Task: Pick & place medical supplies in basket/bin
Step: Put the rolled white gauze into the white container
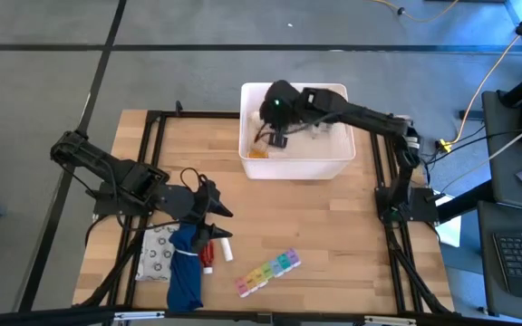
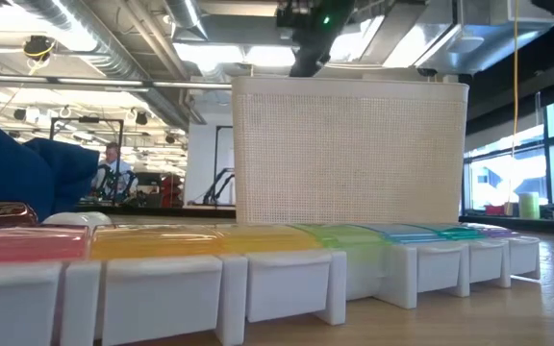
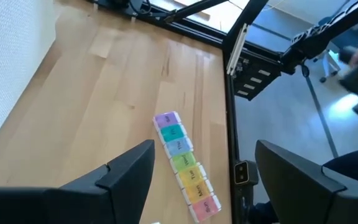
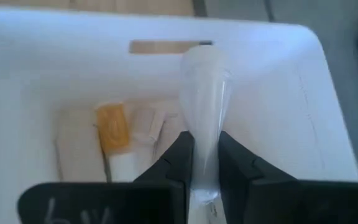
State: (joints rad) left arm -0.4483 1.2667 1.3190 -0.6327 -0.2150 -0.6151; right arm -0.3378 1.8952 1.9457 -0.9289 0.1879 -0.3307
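Note:
The white bin [image 1: 338, 163] stands at the table's far middle, and an orange pill bottle [image 4: 112, 127] lies among white supplies on its floor. My right gripper [image 1: 276, 138] hangs over the bin's left part, shut on a narrow white item [image 4: 202, 87]. My left gripper [image 1: 220, 213] hovers open over the left middle of the table, holding nothing. The rainbow pill organizer [image 1: 268, 272] lies flat near the front edge. A red tube [image 1: 208, 260], a small white item [image 1: 226, 247] and a grey-patterned packet [image 1: 158, 254] lie beside a blue cloth [image 1: 184, 272]. My right gripper pinches the white item's near end [image 4: 204, 163] between its two fingers, slanting down from the table's right. The item sticks out forward past the fingertips, along the fingers. It is lifted clear, above the bin's floor and inside its walls.
A black frame [image 1: 157, 118] runs around the table's edges. Bare wood lies between the bin and the pill organizer [image 3: 182, 163]. In the low view the organizer [image 2: 258, 259] fills the foreground, with the bin [image 2: 349, 149] behind it. A person [image 2: 113, 168] stands far off in the room.

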